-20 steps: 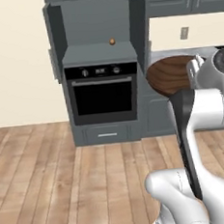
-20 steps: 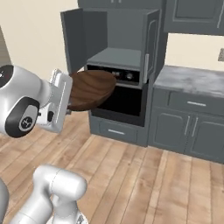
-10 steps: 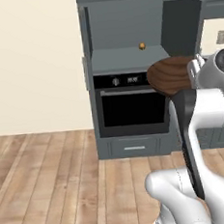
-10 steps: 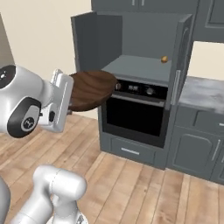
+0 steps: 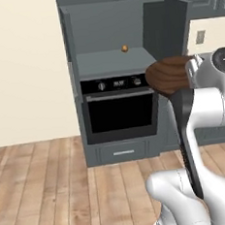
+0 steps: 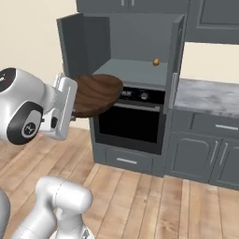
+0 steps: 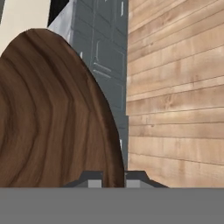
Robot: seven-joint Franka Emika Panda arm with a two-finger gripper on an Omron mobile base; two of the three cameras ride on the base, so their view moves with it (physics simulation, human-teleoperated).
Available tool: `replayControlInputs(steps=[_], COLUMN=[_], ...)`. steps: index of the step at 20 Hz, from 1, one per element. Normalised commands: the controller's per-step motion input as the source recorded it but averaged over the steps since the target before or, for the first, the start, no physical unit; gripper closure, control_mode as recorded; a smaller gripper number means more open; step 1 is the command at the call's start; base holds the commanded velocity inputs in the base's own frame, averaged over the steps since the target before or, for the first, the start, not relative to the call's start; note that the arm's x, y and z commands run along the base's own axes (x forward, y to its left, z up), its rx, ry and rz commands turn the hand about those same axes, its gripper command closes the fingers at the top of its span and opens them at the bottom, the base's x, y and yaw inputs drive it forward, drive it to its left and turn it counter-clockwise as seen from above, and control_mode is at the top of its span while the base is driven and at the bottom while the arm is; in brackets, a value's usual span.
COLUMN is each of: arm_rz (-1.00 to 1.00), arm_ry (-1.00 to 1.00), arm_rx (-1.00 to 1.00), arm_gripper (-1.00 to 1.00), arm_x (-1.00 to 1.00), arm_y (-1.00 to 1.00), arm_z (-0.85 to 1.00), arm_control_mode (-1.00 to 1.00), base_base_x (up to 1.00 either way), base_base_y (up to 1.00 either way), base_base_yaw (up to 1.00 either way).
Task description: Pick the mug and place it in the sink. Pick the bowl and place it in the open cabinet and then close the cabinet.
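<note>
Cabinet point(image 5: 109, 61) stands in the middle of the left base view with both doors swung open, a small orange ball point(image 5: 125, 48) on its grey shelf and a black oven point(image 5: 120, 111) just under that. Right of the oven, the bowl point(image 5: 171, 74) hangs in the air, clamped by its rim in the gripper point(image 7: 113, 178), roughly level with the shelf but short of it. Hand view: 2 fingertips point(image 7: 136, 177) pinch the rim, wood floor point(image 7: 175, 87) at right.
</note>
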Motion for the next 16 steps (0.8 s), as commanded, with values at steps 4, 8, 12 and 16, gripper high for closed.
replayControlInputs(steps=[4,8,12,16], arm_rz=[0.0,0.0,0.0,0.0], arm_ry=[0.0,0.0,0.0,0.0], arm_rx=[0.0,0.0,0.0,0.0], arm_gripper=[1.0,1.0,1.0,1.0], arm_x=[0.0,0.0,0.0,0.0], arm_y=[0.0,0.0,0.0,0.0], arm_z=[0.0,0.0,0.0,0.0], arm_control_mode=[1.0,1.0,1.0,1.0], base_base_x=[0.0,0.23,0.92,0.54], base_base_y=[0.05,0.18,0.05,-0.06], base_base_yaw=[-0.2,0.08,0.01,0.05])
